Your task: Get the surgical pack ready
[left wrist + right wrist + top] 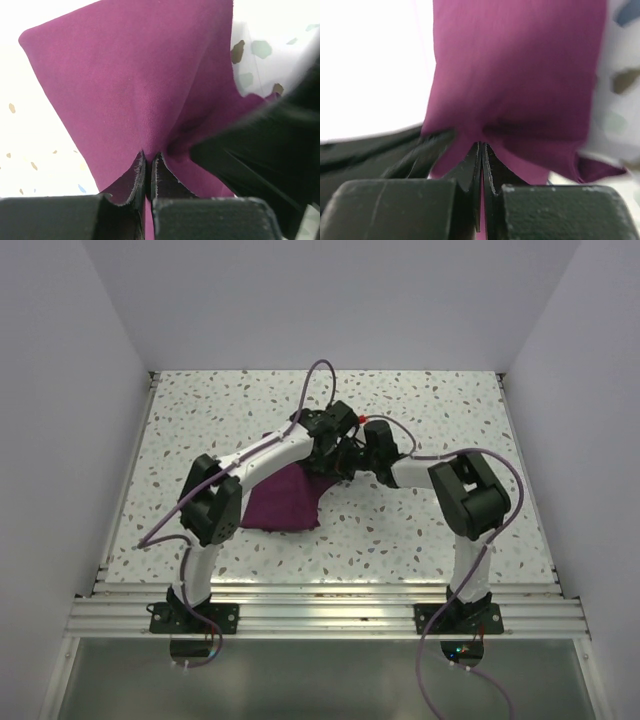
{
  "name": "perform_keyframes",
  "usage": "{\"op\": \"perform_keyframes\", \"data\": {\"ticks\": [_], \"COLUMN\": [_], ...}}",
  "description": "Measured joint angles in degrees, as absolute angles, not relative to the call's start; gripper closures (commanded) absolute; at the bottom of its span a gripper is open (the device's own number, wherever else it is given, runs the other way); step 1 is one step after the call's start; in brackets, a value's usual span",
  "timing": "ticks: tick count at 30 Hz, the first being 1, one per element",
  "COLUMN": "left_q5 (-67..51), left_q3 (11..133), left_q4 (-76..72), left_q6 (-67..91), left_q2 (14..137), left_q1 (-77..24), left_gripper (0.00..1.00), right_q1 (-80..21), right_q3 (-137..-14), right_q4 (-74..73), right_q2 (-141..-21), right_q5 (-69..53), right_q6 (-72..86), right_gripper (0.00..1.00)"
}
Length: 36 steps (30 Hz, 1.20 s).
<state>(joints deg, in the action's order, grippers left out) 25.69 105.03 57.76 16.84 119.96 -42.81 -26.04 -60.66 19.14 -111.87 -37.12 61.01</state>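
Note:
The plum-purple cloth [285, 498] of the surgical pack hangs from both grippers near the table's middle, its lower part draping toward the near left. My left gripper [335, 462] is shut on the cloth's upper edge; in the left wrist view the cloth [135, 85] spreads away from the pinching jaws [148, 157]. My right gripper [352, 462] is shut on the same edge right beside it; the right wrist view shows the cloth [520, 75] clamped between its jaws [482, 147]. The steel tray, instruments, pads and strips are not visible.
The speckled white table [420, 530] has a metal rail [330, 615] along its near edge and white walls on three sides. A small red-orange item [361, 420] shows just beyond the grippers. Purple cables loop over both arms.

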Motion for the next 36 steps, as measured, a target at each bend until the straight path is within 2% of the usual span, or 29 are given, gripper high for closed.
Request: {"op": "perform_keyframes", "data": {"ticks": [5,14,21,26,36], "left_q5": [22.6,21.6,20.3,19.2,18.0], "left_q3": [103.4,103.0,101.1,101.0,99.3], "left_q4": [56.8,57.4,55.4,54.5,53.0], "left_q6": [16.7,15.6,15.6,15.4,15.4], "left_q2": [116.3,115.4,115.0,114.9,114.2], "left_q1": [-42.7,-42.0,-42.9,-43.7,-43.8], "left_gripper": [1.00,1.00,1.00,1.00,1.00], "right_q1": [-28.6,-36.0,-33.5,-30.1,-28.0], "right_q3": [-61.6,-66.9,-63.2,-60.5,-62.1], "right_q4": [27.2,36.9,36.5,31.1,31.7], "right_q2": [-117.4,-125.3,-124.2,-119.2,-119.4], "right_q5": [-36.4,-27.0,-27.1,-28.3,-29.5], "right_q6": [65.9,70.4,70.0,65.5,65.1], "right_gripper": [1.00,1.00,1.00,1.00,1.00]}}
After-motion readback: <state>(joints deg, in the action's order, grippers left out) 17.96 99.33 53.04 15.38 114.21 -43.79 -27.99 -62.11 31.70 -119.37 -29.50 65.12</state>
